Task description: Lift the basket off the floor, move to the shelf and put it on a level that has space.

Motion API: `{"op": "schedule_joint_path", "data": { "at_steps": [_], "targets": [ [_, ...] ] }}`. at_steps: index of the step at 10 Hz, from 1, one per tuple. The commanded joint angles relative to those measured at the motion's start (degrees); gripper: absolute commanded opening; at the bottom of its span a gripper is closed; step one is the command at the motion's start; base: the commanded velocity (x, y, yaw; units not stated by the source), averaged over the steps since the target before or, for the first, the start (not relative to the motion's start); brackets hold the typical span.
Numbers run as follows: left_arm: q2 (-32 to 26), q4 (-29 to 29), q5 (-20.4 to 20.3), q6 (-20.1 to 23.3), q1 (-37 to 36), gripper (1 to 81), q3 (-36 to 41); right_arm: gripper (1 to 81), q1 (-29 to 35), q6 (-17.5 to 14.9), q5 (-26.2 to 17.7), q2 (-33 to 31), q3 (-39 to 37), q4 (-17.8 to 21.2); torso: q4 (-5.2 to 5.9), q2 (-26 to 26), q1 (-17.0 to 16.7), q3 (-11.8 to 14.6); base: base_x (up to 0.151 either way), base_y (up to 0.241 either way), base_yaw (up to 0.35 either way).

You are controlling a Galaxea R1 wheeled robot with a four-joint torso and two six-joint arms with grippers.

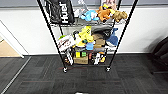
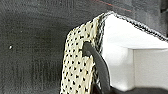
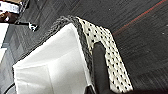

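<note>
The basket [image 2: 77, 72] has a cream wall with dark dots, a dark rim and a white lining [image 3: 55, 65]. It hangs above the dark carpet floor [image 3: 145, 50], held at its two ends. My left gripper [image 2: 93, 53] is shut on one end wall, with a dark finger [image 2: 97, 65] pressed on the outside. My right gripper [image 3: 92, 52] is shut on the opposite end, its finger [image 3: 100, 67] against the weave. The shelf [image 1: 86, 35], a black wire rack on casters, stands straight ahead by the white wall. Every level I see on it is loaded, and its posts run past the picture's upper edge.
A black bag [image 1: 61, 11] and plush toys [image 1: 103, 12] crowd the upper visible tier, and boxes and toys [image 1: 85, 40] fill the lower ones. Dark carpet [image 1: 82, 80] lies between me and the rack. A dark seat [image 1: 161, 53] stands at the right, and tan flooring [image 1: 6, 50] shows at the left.
</note>
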Motion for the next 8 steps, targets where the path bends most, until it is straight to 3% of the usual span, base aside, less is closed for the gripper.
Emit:
{"op": "schedule_joint_path", "data": {
  "at_steps": [1,6,7,8],
  "targets": [
    [-2.41,-0.54,1.07,0.01,-3.47,1.0,4.36,1.0,5.63,0.63,1.74,-4.63,6.46,1.4,0.0,5.4,-3.47,4.87,0.0,0.0,0.0],
    [-1.01,-0.54,-2.8,-0.08,-0.47,1.0,5.06,1.0,10.37,1.24,0.77,-4.28,7.6,1.67,0.0,15.35,-10.04,10.75,0.0,0.0,0.0],
    [-1.27,-0.54,-2.89,-0.16,-0.9,1.0,5.15,1.0,10.73,1.42,0.77,-3.93,7.6,1.67,0.0,17.1,-11.17,8.07,0.0,0.0,0.0],
    [-2.05,-0.72,-2.71,-0.17,-2.31,1.0,5.76,1.0,10.64,1.42,0.77,-3.4,7.6,1.67,0.0,18.43,-12.06,8.77,0.0,0.0,0.0]
  ]
}}
